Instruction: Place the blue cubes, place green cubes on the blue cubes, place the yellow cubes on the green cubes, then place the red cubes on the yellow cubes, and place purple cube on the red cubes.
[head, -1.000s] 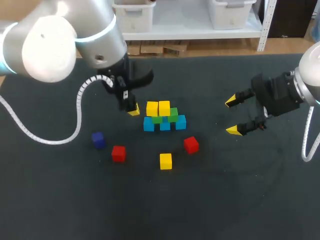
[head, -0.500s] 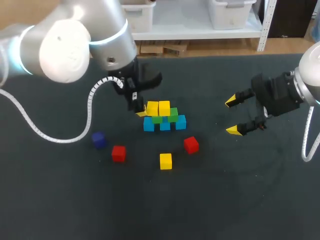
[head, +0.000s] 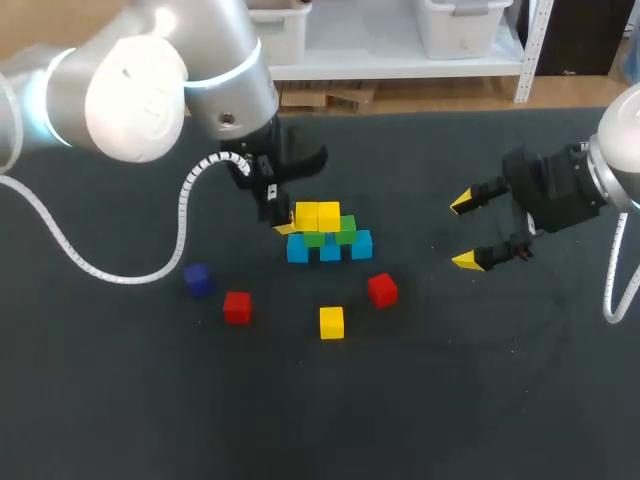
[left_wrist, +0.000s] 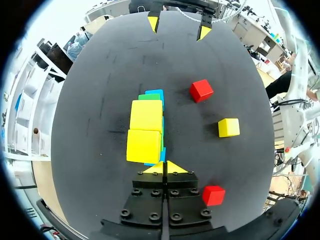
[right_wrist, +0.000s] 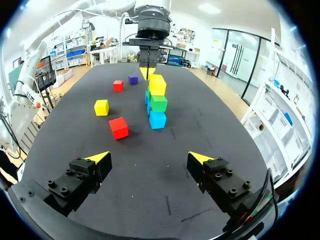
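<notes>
A cube pile stands mid-table: blue cubes at the base, green cubes on them, two yellow cubes on top. My left gripper is shut and empty, its tips right at the pile's left side, against the nearest yellow cube; in the left wrist view the left gripper has its tips together. Loose on the table lie two red cubes, a yellow cube and a purple cube. My right gripper hovers open to the pile's right, well clear; nothing sits between the right gripper's fingers.
The black table has free room along its front and right. The loose cubes lie in front of and to the left of the pile. From the right wrist, the pile stands ahead with the left gripper behind it.
My left gripper has moved right, from a short way off up to the pile's left yellow cube, nudging it slightly right. The right arm and the other cubes have stayed put.
</notes>
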